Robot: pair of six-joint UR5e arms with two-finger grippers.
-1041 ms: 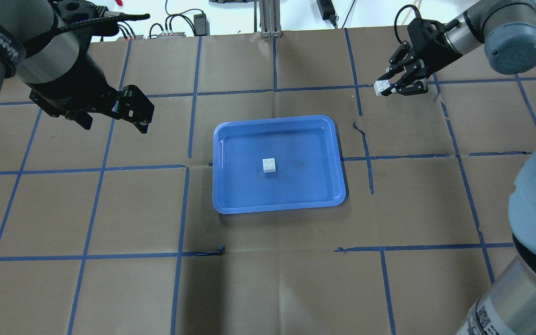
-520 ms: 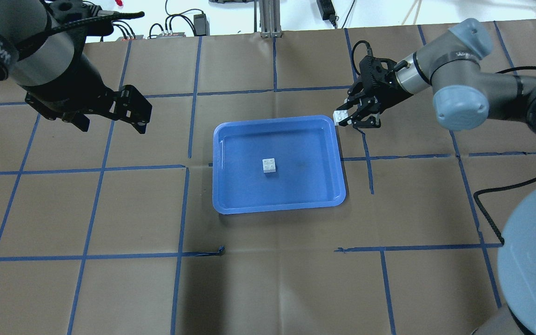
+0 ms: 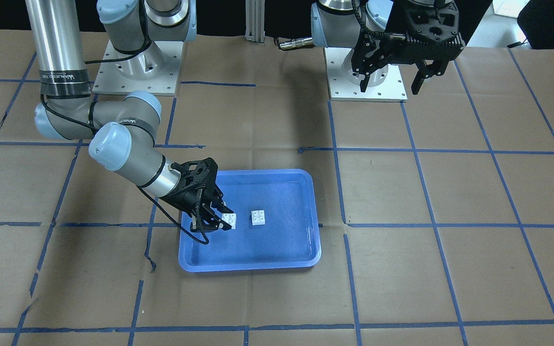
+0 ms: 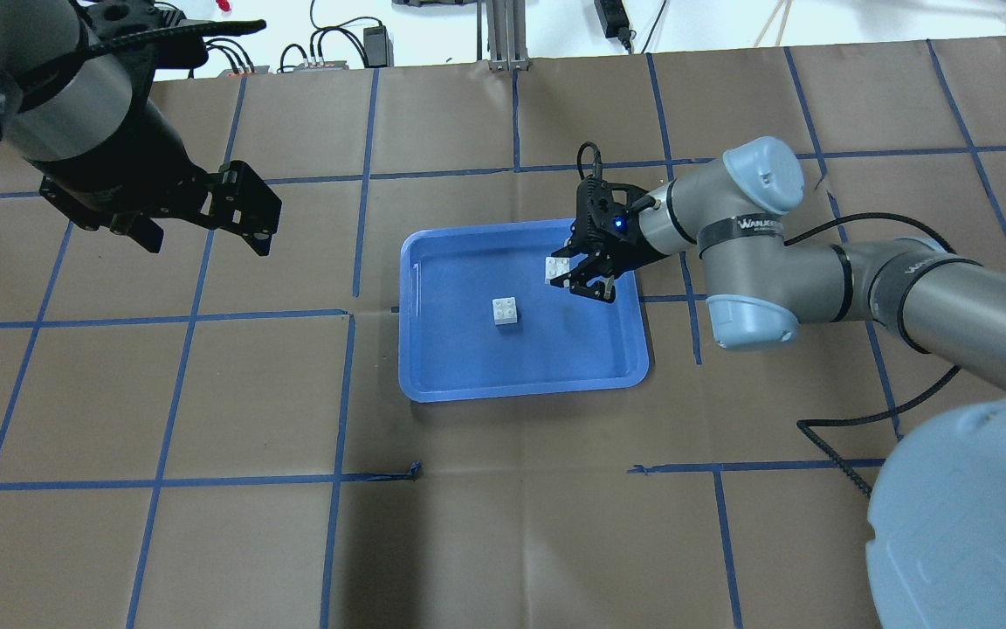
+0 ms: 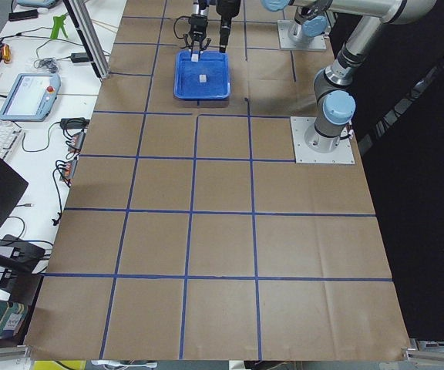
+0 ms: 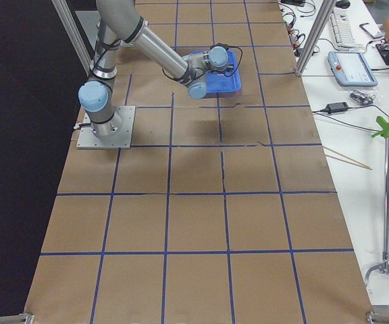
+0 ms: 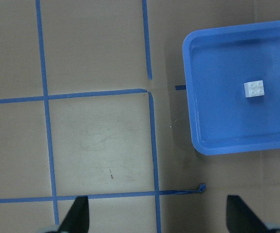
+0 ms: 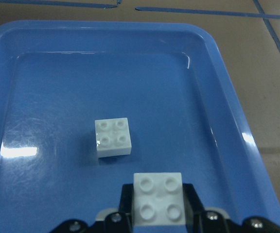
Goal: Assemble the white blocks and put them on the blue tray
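Observation:
The blue tray (image 4: pixel 520 386) lies at the table's middle. One white block (image 4: pixel 506 311) sits studs up near the tray's centre; it also shows in the front view (image 3: pixel 258 217), the left wrist view (image 7: pixel 254 89) and the right wrist view (image 8: pixel 113 137). My right gripper (image 4: pixel 568 273) is shut on the second white block (image 4: pixel 555 267), studs up, held low over the tray's right part, just beside the loose block and apart from it (image 8: pixel 158 199). My left gripper (image 4: pixel 248 208) is open and empty, raised over the table left of the tray.
The table is covered in brown paper with a blue tape grid (image 4: pixel 353 245). Cables and power supplies (image 4: pixel 346 48) lie beyond the far edge. The arm bases (image 3: pixel 368 77) stand on white plates at the robot's side.
My right gripper has carried its white block from the far right of the table leftward and down to over the tray's right part. The left arm has barely shifted.

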